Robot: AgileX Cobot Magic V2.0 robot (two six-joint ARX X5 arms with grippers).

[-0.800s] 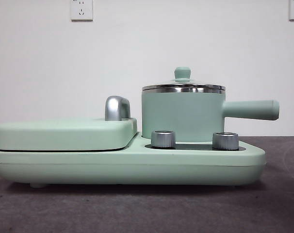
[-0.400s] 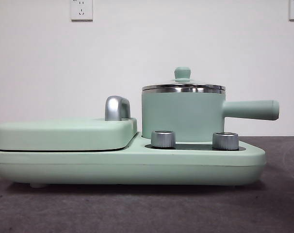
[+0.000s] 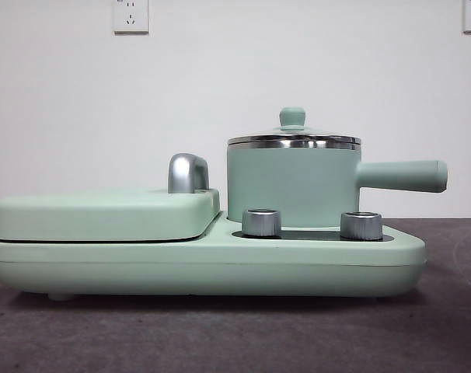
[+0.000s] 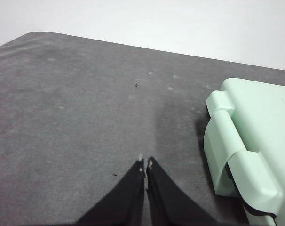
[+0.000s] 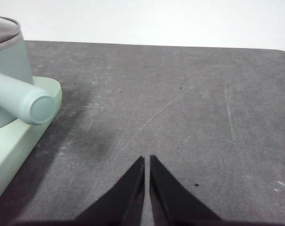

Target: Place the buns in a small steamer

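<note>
Front view: the small steamer (image 3: 293,185) stands on the right half of the mint cooker base (image 3: 204,268), glass lid (image 3: 294,134) on, green knob (image 3: 292,117) on top, side handle (image 3: 402,176) pointing to 3 o'clock. The flat griddle (image 3: 103,214) lies shut at its 9 o'clock, chrome handle (image 3: 187,172) between them. Two steel dials (image 3: 262,222) sit in front of the pot. Neither of my hands shows here. No buns anywhere; through the lid I cannot tell whether the pot holds anything.

Left wrist view: my left hand (image 4: 146,164) hangs over bare grey worktop (image 4: 76,103), jaws together, gripping nothing. The griddle's end lies off at 3 o'clock.

Right wrist view: my right hand (image 5: 146,159) is likewise pressed closed and empty above the worktop; the steamer handle's round end sits at 10 o'clock.

Risk, as I judge it: the lid must come off first. The knob is small, so a poor pinch could drop the glass, and a careless sweep could knock the handle and turn the pot.
</note>
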